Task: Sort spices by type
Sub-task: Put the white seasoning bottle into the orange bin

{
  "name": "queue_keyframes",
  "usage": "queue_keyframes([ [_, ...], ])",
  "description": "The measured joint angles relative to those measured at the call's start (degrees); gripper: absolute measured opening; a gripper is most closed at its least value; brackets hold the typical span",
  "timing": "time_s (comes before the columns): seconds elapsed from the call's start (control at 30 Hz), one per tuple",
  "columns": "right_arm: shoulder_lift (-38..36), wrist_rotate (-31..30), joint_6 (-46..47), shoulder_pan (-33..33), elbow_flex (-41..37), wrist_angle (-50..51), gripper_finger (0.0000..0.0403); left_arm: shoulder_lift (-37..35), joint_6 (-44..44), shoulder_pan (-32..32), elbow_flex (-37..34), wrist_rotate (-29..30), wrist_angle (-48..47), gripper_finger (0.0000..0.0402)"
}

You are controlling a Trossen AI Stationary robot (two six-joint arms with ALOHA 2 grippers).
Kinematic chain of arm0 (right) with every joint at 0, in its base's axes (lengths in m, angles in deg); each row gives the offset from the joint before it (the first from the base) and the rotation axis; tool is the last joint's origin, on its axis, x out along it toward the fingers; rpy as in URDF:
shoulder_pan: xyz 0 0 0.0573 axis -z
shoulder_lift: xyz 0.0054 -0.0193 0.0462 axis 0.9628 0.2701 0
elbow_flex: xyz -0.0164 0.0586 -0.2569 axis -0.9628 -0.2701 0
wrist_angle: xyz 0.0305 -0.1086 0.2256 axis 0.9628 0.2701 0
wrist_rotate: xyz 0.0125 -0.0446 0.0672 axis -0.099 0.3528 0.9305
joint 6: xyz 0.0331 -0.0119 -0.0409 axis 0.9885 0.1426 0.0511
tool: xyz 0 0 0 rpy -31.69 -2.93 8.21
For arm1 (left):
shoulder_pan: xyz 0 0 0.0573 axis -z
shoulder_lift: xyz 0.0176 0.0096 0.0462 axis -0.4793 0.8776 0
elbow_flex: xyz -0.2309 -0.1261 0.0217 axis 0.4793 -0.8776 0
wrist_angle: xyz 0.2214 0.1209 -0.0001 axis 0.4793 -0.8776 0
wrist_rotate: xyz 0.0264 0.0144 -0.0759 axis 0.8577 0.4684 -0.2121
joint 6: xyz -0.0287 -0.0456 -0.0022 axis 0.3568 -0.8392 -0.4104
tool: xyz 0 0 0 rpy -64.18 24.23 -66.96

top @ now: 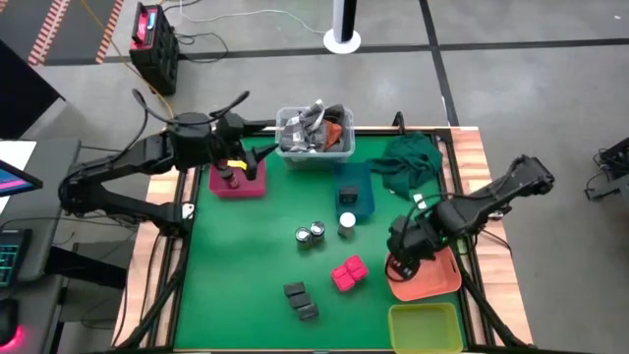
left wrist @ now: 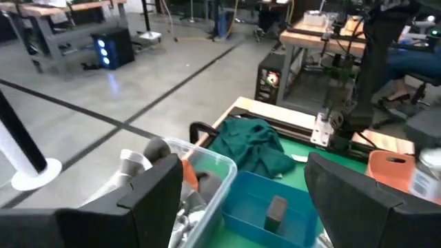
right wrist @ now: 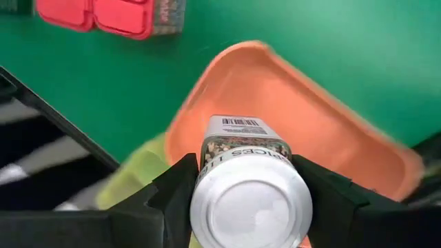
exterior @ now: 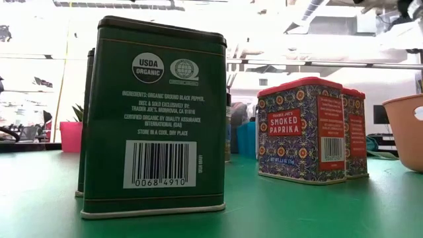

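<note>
1. White-capped round glass spice jar sits clamped between right gripper jaws, above salmon plastic tray.
2. We risk it toppling or rolling out on release: tall jar, shallow tray.
3. Left gripper hangs half-open, empty, high above the table near clear bin of cloths.

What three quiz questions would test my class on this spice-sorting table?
1. True or false: the right gripper holds a jar above the orange tray.
2. Which tray holds one dark box? A blue, B yellow-green, C orange.
3. Fill in: the two red tins stand on the ____ mat.

Key: 1 true. 2 A, the blue tray. 3 green.
</note>
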Motion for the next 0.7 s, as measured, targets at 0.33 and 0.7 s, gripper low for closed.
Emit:
queue_keyframes([
  [0.33,2.51,-3.57,16.37,-5.55,-9.3,-5.58,0.0232,-0.66,0.56,-0.78,-0.02,0.03,-2.51,0.0288],
  [0.7,2.48,-6.16,22.11,-6.87,-13.85,-10.74,0.0239,-1.85,2.4,-0.78,-0.04,-0.04,-3.85,0.0288],
])
